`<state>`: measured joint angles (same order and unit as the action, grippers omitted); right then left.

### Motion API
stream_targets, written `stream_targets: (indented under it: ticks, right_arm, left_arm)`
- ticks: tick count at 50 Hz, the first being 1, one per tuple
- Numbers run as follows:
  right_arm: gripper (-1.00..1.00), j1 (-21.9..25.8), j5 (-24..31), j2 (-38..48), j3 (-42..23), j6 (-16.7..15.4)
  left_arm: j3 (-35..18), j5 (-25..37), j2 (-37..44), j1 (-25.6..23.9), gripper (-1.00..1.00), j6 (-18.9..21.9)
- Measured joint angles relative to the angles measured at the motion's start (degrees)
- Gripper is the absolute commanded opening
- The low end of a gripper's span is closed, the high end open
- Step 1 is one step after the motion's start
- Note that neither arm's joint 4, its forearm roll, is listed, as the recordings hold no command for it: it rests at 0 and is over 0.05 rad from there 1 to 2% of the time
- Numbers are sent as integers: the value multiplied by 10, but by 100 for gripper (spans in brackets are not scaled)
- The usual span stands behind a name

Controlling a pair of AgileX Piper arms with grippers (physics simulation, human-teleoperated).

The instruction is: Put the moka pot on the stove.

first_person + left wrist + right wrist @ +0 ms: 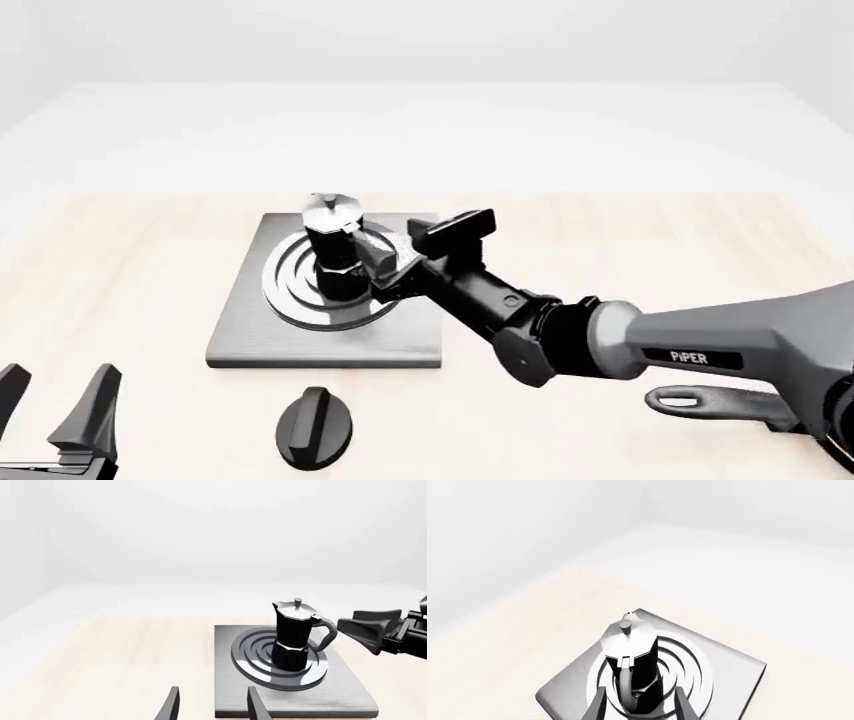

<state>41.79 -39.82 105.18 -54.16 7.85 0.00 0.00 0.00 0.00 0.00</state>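
Moka pot [334, 250] upright on the stove [254, 335], centred on the burner rings, right gripper [424, 250] spread wide beside the handle and gripping nothing, left gripper [56, 408] parted and idle near the knob [315, 428]; best backed straight off, clear of the handle

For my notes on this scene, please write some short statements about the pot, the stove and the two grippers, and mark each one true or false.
1. The moka pot stands upright on the burner rings of the stove. True.
2. The right gripper is shut on the pot's lid. False: it is open, its fingers on either side of the handle.
3. The black knob lies on the stove. False: it lies on the table, nearer than the stove.
4. The left gripper is open, away from the pot. True.
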Motion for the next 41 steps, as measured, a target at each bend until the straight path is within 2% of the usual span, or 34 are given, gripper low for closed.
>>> stream_targets:
  ticks: [20,41]
  right_arm:
    - [100,-13,-2,-76,54,-3]
    - [100,-27,7,-143,82,-22]
  left_arm:
    - [0,0,0,0,100,0]
    - [0,0,0,0,100,0]
